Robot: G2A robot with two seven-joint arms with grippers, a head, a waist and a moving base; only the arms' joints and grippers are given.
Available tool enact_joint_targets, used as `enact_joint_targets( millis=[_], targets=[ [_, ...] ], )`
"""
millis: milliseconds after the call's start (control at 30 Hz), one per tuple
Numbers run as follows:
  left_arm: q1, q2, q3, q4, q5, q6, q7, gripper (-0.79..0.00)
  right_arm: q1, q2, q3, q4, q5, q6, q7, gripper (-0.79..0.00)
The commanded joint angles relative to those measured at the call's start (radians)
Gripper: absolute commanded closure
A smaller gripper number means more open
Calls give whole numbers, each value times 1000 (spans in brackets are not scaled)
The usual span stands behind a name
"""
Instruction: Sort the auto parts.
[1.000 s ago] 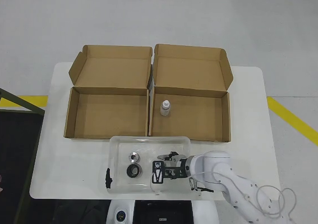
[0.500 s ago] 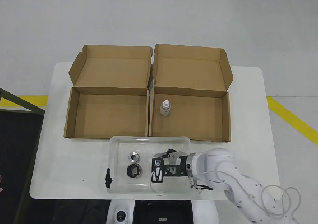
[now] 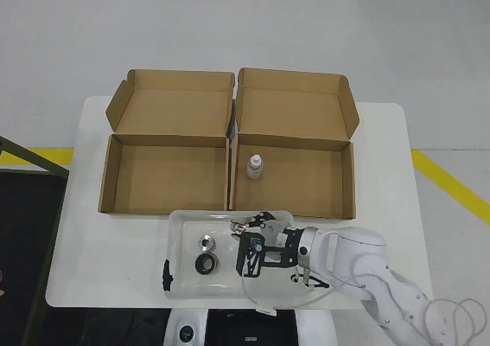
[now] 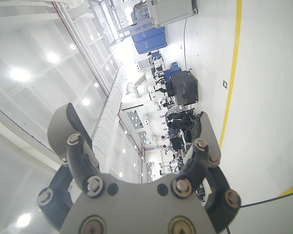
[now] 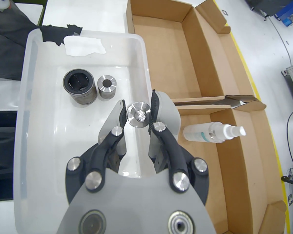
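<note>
Right gripper (image 5: 138, 113), jaws pinching a silver disc (image 5: 138, 119), has risen from the bin (image 5: 24, 98) (left gripper (image 4: 134, 120) gapes empty), so boxing likely follows.

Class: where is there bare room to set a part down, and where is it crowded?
The empty cardboard box is bare throughout. The neighbouring box is bare beyond the spray bottle near the shared wall. The clear bin is crowded: black bearing, steel bushing, right end effector gripping a silver part.

I see the white table (image 3: 383, 173) on a pale grey floor. A yellow line (image 3: 461, 192) runs at one side, a green metal frame (image 3: 20, 150) over a black mat (image 3: 15, 233) at the other.
</note>
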Motion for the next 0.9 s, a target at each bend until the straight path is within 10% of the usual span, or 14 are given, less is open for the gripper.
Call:
enact_joint_targets(
  millis=[0, 867],
  targets=[
    [0, 0, 0, 0, 0, 0, 0, -785, -4, 2, 14, -5, 1, 6, -14, 0],
    [0, 0, 0, 0, 0, 0, 0, -785, -3, 18, 202, 22, 80, 71, -95, 0]
  ],
)
